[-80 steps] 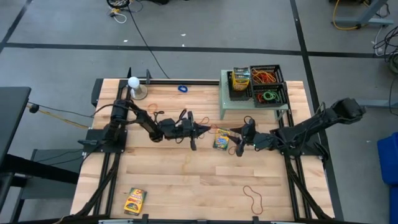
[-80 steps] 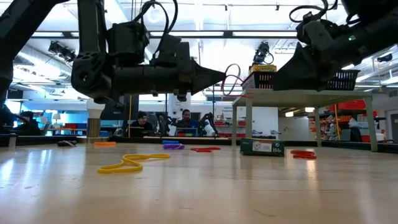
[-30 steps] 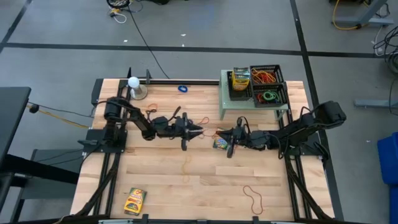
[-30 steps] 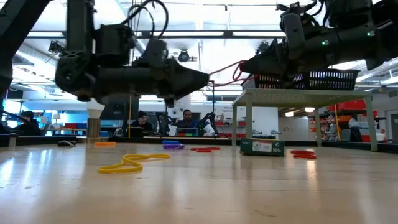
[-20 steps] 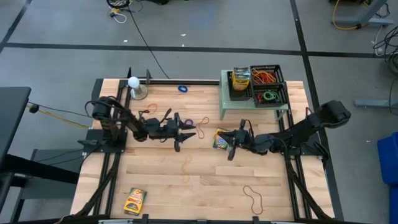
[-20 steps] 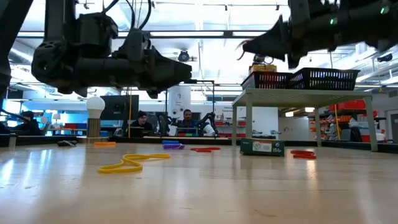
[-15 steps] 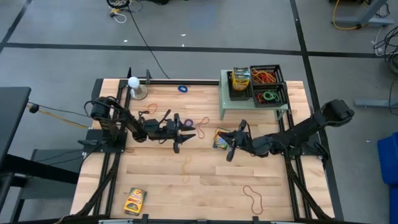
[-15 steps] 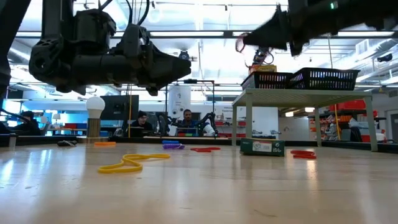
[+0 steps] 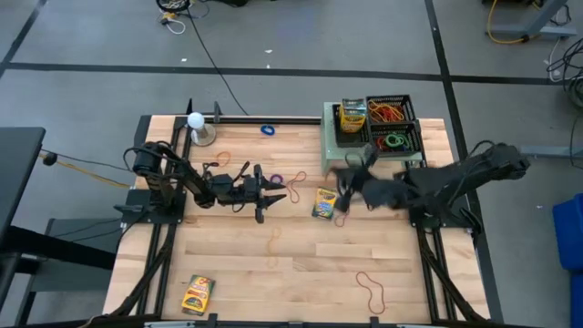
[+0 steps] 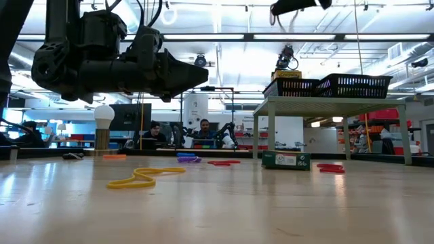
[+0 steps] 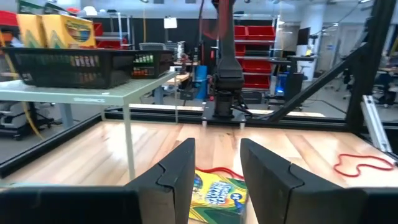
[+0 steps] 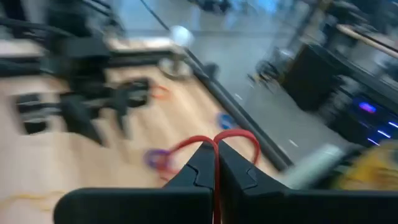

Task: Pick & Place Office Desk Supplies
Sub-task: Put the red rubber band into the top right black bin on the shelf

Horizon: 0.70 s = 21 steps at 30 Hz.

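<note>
My right gripper (image 12: 216, 146) is raised high over the table's middle (image 9: 346, 182), near the top of the low view (image 10: 295, 7), and is shut on a red rubber band (image 12: 239, 134). My left gripper (image 11: 217, 180) hovers left of centre (image 9: 271, 189), open, with nothing between its fingers. It points level toward a crayon box (image 9: 323, 203) that lies flat on the table (image 11: 217, 190). A red band (image 9: 296, 179) lies on the wood between the gripper and the box. My right gripper pinches the red rubber band between its two shut fingers, at one end of the loop (image 12: 206, 142). The rest of the loop stands out past the fingertips. The band is lifted clear of the table.
A green stand (image 9: 330, 150) at the back right carries black baskets (image 9: 378, 123) with crayon boxes and bands. A white ball (image 9: 195, 120) stands far left. A yellow band (image 9: 273, 241), a red band (image 9: 369, 290), a blue band (image 9: 267, 129) and a crayon box (image 9: 198, 293) lie loose.
A second ago the red band was drawn taut between both grippers; now only my right gripper has it. My right gripper has risen steeply with the band and tipped. My left gripper has drawn back toward the table's left edge and then kept still.
</note>
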Each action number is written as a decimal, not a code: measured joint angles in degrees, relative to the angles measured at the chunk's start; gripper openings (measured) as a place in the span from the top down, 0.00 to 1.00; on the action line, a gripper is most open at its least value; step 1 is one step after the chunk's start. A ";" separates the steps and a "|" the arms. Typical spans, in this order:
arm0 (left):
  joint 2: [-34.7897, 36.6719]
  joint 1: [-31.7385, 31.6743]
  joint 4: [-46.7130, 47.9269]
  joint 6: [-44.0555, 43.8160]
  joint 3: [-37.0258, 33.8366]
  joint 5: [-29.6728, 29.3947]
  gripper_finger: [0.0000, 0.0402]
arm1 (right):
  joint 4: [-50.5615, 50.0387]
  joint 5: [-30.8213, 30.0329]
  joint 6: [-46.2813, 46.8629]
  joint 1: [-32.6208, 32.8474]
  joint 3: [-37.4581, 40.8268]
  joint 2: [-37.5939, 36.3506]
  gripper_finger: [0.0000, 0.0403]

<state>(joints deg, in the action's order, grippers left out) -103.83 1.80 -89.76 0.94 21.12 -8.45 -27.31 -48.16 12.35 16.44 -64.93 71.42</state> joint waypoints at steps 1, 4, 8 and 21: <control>0.00 -0.02 0.02 -0.12 0.00 -0.42 0.66 | -3.85 -0.07 0.55 -1.34 -2.43 0.00 0.99; -0.02 0.05 0.44 -1.81 0.00 -0.52 0.66 | -13.59 -0.14 0.82 -6.22 -9.09 -0.02 0.99; -0.04 0.07 0.65 -2.05 0.00 -0.54 0.66 | -26.87 0.12 1.93 -14.38 -17.07 -0.46 0.99; -0.04 0.07 0.72 -3.09 0.02 -0.52 0.66 | -44.50 9.24 -0.42 -50.42 -19.02 -0.15 0.98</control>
<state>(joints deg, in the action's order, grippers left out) -103.88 1.87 -89.03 -2.15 21.15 -8.97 -71.81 -38.93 11.93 -33.98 -83.96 71.26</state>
